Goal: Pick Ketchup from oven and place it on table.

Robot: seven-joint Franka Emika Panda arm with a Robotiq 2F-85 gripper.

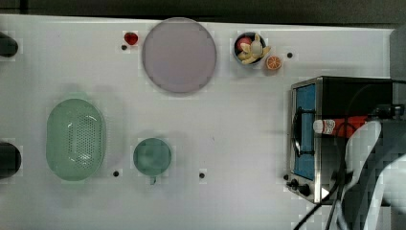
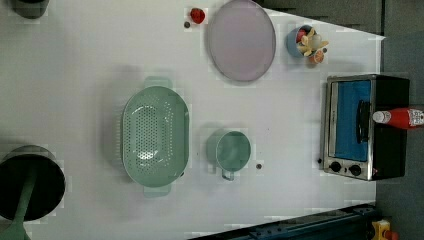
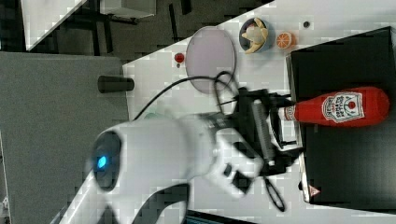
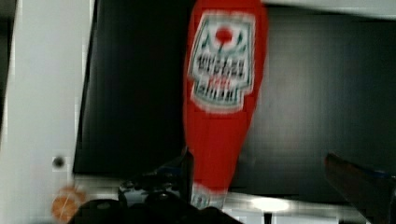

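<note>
The Ketchup (image 1: 337, 126) lies on its side on the flat black top of the oven (image 1: 306, 158), its white cap pointing over the glass door. It also shows as a red bottle (image 2: 402, 118) on the oven (image 2: 350, 155) in the left view, and as the bottle (image 3: 341, 107) in the right view. My gripper (image 3: 286, 127) hangs open at the cap end, one finger on each side of the neck. In the wrist view the bottle (image 4: 219, 93) runs away from the gripper (image 4: 271, 179), its neck close beside one finger (image 4: 187, 168). Nothing is held. The table (image 1: 239, 120) is white.
On the table stand a green colander (image 1: 75, 139), a green cup (image 1: 152, 156), a round plate (image 1: 178, 55), a bowl of fruit (image 1: 249, 48), an orange half (image 1: 273, 62) and a small red fruit (image 1: 130, 38). The white arm (image 1: 368, 153) covers the oven's rear.
</note>
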